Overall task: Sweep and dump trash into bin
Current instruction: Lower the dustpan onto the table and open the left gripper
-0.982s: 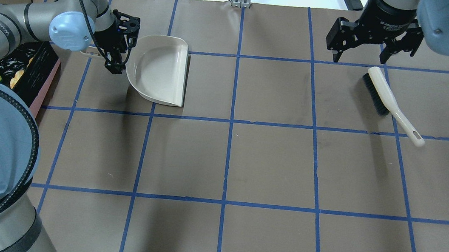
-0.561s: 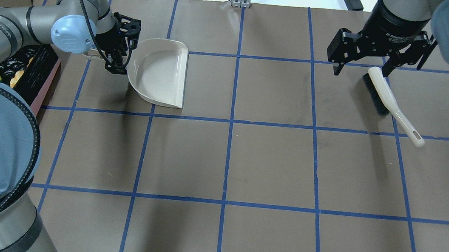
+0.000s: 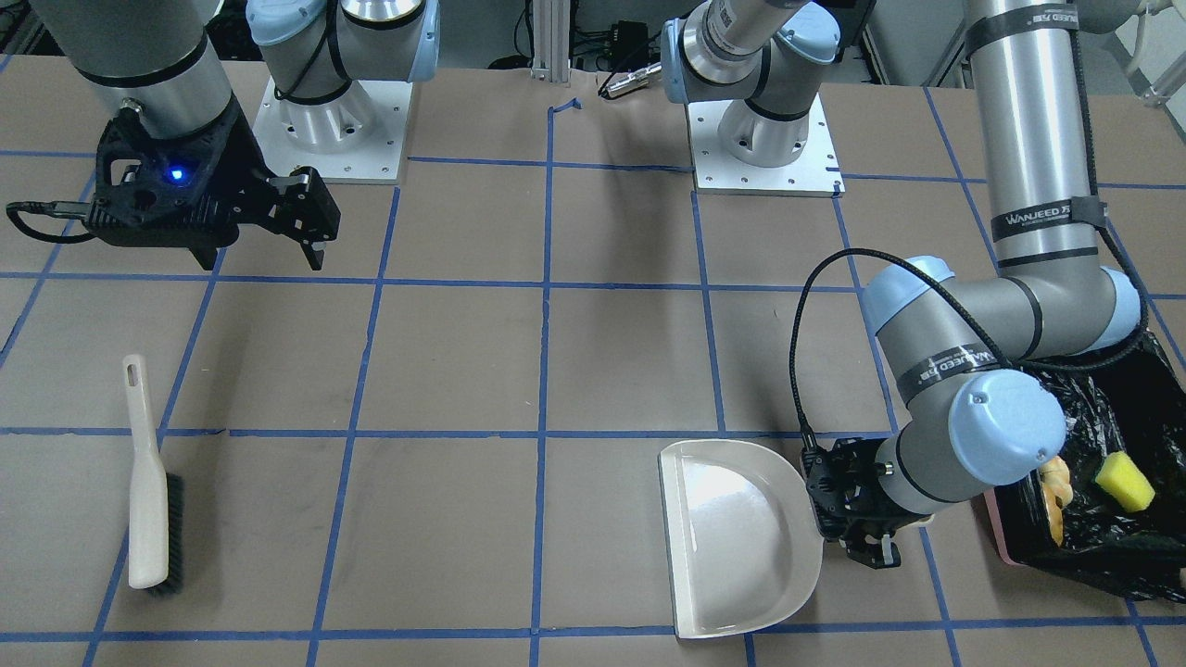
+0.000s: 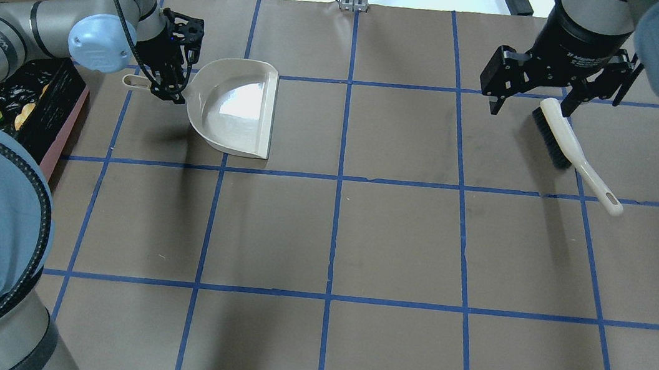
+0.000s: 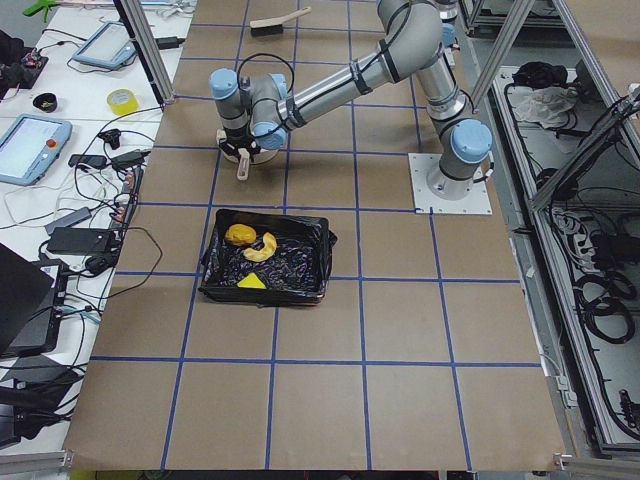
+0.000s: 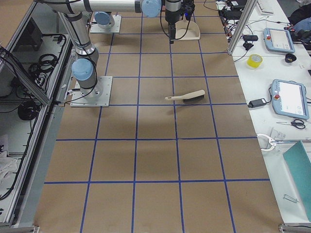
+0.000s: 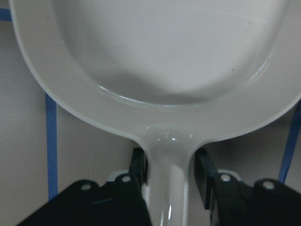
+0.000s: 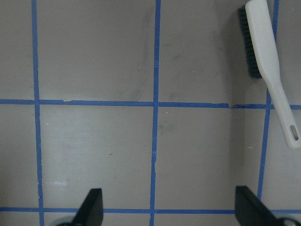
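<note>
An off-white plastic dustpan (image 4: 238, 112) sits near the far edge of the brown, blue-taped tabletop (image 4: 398, 244), toward its left end; a cream hand brush with black bristles (image 4: 564, 140) lies near the far right corner.

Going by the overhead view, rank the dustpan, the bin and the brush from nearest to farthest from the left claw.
1. dustpan: its handle sits between the fingers of the left claw, with the pan just to the right.
2. bin: at the view's left edge, nearer the robot.
3. brush: far across on the right, by the open right claw.
</note>
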`<state>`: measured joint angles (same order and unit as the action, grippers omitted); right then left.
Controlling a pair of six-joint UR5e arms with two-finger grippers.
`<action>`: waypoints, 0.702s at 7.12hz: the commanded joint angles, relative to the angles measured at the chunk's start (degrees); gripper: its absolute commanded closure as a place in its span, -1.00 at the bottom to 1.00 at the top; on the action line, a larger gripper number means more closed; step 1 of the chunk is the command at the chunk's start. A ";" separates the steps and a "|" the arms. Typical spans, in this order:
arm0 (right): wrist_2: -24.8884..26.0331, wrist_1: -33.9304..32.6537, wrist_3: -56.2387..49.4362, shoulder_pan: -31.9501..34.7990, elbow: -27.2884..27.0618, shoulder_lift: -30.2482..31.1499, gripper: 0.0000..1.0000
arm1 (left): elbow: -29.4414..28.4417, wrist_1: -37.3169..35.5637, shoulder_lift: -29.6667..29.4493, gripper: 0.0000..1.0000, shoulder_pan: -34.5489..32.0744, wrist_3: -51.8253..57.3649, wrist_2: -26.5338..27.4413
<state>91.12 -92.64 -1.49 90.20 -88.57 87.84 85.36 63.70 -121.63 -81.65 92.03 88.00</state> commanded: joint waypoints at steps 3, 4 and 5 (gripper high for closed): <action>0.02 0.00 0.09 -0.11 -0.02 0.05 -1.00 | -0.19 11.85 14.01 -0.16 -7.28 -35.82 -1.61; 0.37 0.00 0.09 -0.03 -0.02 0.05 -1.00 | -0.02 14.40 17.18 -0.36 -7.56 -48.22 -1.61; 0.11 0.00 0.09 0.06 -0.02 -0.03 -1.00 | 0.16 18.26 20.52 -0.47 -7.56 -53.65 -1.61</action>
<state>91.30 -92.64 -1.41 90.18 -88.59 87.88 85.36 77.86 -105.18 -88.80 48.17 86.41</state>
